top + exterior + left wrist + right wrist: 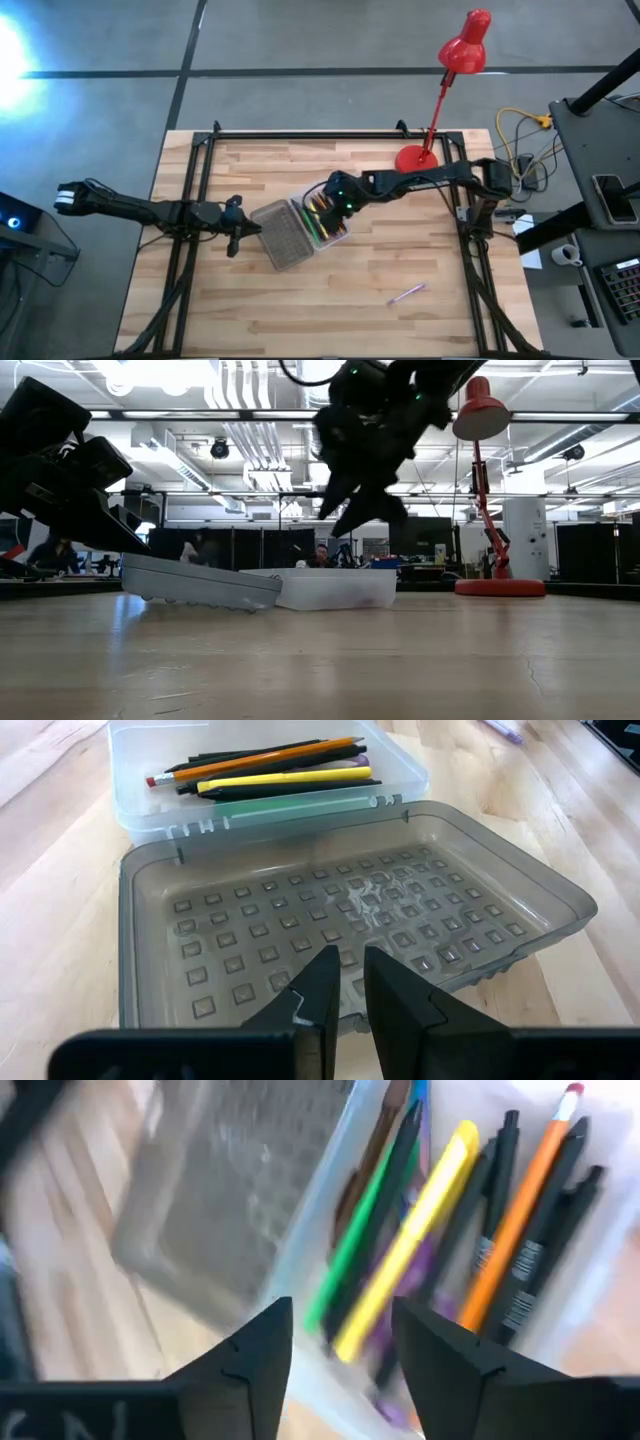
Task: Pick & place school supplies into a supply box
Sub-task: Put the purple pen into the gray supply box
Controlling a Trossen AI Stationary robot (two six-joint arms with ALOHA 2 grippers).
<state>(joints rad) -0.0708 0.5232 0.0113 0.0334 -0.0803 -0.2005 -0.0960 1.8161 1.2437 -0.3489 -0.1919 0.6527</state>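
Right gripper (340, 1365) hovers open and empty over the supply box (300, 230) mid-table, pens and pencils (440, 1250) lying inside, left gripper (342, 990) nearly closed by the ribbed lid (350, 920), contact unclear, purple pen (407, 293) apart on table (300, 320), scissors hard to make out.

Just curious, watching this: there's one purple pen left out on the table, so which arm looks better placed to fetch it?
Probably the right. The pen lies on the right arm's side, and the right tool hangs open and empty over the box. The left tool sits at the lid, farther off.
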